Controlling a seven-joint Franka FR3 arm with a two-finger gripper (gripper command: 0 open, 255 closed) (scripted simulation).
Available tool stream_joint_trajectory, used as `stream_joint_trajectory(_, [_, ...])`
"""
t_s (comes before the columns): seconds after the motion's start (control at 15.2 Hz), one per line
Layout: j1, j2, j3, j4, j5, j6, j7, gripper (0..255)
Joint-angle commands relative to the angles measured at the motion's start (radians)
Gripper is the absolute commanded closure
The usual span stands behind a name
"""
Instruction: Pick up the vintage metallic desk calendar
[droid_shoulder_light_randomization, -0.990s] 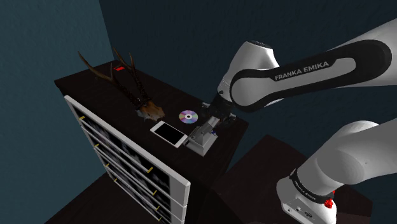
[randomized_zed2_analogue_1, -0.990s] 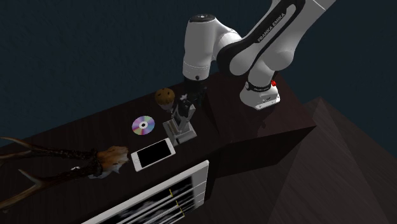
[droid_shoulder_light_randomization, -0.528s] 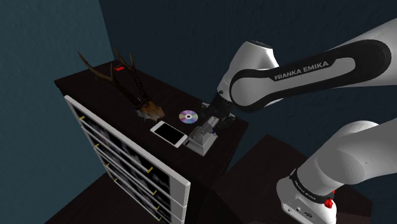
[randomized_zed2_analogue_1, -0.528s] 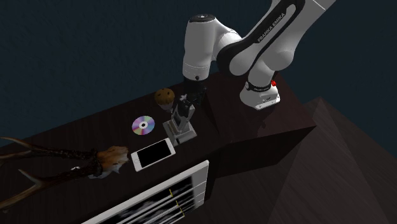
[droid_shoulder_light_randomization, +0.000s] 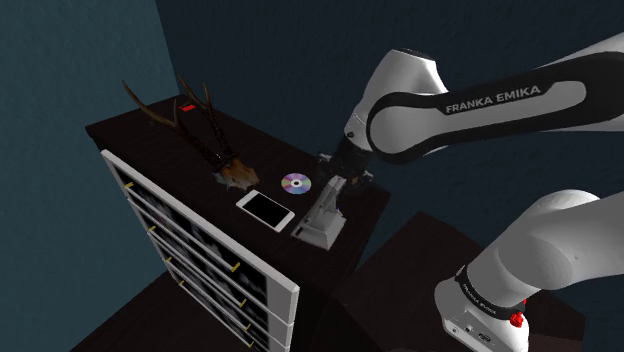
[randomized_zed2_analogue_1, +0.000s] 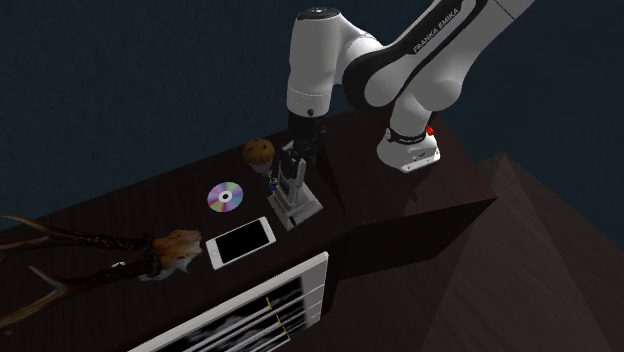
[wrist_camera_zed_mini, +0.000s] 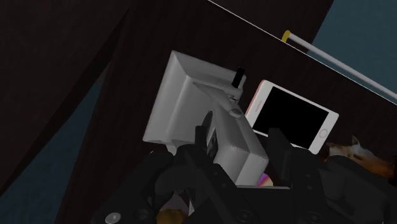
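Since 1 s ago the arm (droid_shoulder_light_randomization: 470, 110) has risen, and the grey desk calendar (droid_shoulder_light_randomization: 322, 215) has shifted a little towards the end edge of the cabinet top (droid_shoulder_light_randomization: 130, 135) nearest the arm's base. It now leans more than it did.

The gripper (droid_shoulder_light_randomization: 340, 178) pinches the calendar. In the wrist view its 2 black fingers (wrist_camera_zed_mini: 278, 149) press against opposite sides of the calendar's narrow upper block, with the wide base pointing away from the hand. I cannot tell whether the base has left the dark surface. In the second exterior view the calendar (randomized_zed2_analogue_1: 295, 195) hangs directly under the gripper (randomized_zed2_analogue_1: 297, 165), close to the front edge above the white drawer fronts (randomized_zed2_analogue_1: 250, 310).

A white smartphone (droid_shoulder_light_randomization: 265, 210) with a black screen lies flat just beside the calendar along that front edge. A CD (droid_shoulder_light_randomization: 295, 183) lies near both, farther from the front edge. A small brown round object (randomized_zed2_analogue_1: 258, 151) sits near the back edge behind the gripper. Dark antlers (droid_shoulder_light_randomization: 190, 125) on a brown mount stretch towards the far end of the top.
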Motion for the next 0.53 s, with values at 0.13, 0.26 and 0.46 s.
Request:
stream_joint_trajectory(0.13, [-0.005,-0.039,-0.017,0.03,-0.019,-0.067,0.014,255])
stream_joint_trajectory(0.26, [-0.007,-0.056,-0.026,0.046,-0.029,-0.1,0.02,255])
stream_joint_trajectory(0.46, [-0.011,-0.079,-0.039,0.072,-0.044,-0.148,0.03,255])
